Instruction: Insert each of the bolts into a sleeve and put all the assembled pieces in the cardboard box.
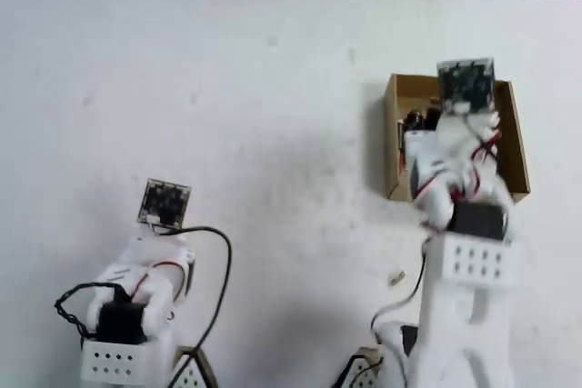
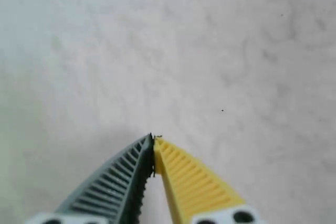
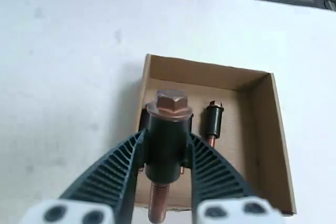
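Honestly, the drop looks like the risky bit. The right gripper (image 3: 165,140) has its two dark fingers clamped on the black sleeve (image 3: 167,127) of an assembled piece, held above the cardboard box (image 3: 262,124), close to the wall nearest the gripper's base. If it lets go from up here, I reckon the bolt (image 3: 169,103) could slip out of the sleeve, or the piece could clip that wall and tumble onto the table (image 3: 63,77). It might also land across the finished piece (image 3: 212,121) lying just beyond the fingertips; another seems half hidden behind the held one. The bolt is coppery and hex-headed, its flange seated on the sleeve and its thread poking out the other end. The left gripper (image 2: 154,142) is closed on nothing, over bare table.
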`<act>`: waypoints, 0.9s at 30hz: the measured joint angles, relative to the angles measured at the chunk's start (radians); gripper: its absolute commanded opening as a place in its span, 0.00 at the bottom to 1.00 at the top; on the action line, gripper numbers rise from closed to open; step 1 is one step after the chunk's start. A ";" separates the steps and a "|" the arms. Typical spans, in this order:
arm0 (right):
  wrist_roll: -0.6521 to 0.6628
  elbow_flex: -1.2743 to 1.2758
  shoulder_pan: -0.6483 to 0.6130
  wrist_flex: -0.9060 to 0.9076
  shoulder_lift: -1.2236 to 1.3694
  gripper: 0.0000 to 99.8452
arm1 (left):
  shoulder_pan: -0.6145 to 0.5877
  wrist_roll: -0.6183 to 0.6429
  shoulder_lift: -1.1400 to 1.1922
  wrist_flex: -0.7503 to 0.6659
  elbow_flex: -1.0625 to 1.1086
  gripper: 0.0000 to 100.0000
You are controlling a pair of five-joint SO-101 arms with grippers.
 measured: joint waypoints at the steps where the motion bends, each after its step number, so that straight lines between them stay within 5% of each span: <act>1: 0.003 -0.029 0.017 0.000 0.051 0.02 | 0.000 0.000 0.000 0.000 0.000 0.02; 27: 0.009 -0.830 0.144 0.061 1.206 0.02 | 0.000 -0.009 0.000 0.055 0.000 0.02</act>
